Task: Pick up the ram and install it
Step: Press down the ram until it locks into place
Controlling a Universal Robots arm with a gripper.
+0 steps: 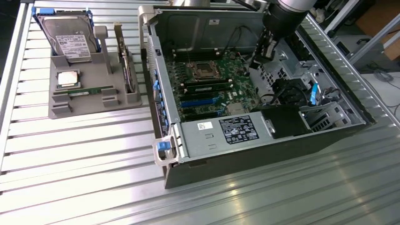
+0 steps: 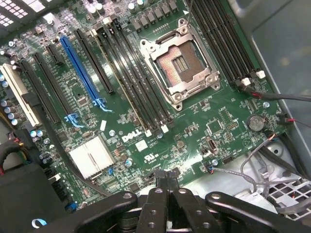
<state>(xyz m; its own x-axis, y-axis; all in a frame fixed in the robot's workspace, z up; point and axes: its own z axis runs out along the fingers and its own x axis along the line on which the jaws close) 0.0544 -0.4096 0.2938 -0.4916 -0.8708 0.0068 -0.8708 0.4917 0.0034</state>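
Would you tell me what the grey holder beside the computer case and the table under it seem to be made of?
The grey holder looks like matte moulded plastic: uniform dull grey, with rounded slots and no glare. The table looks like bare metal, probably aluminium: ribbed silver slats with bright streaked reflections. The computer case seems to be grey sheet metal.

We saw a green motherboard (image 2: 160, 121) with one bright blue slot (image 2: 80, 68), a grey tray (image 1: 87, 101) holding the green ram (image 1: 84, 92), and a silver ribbed table (image 1: 81, 159).
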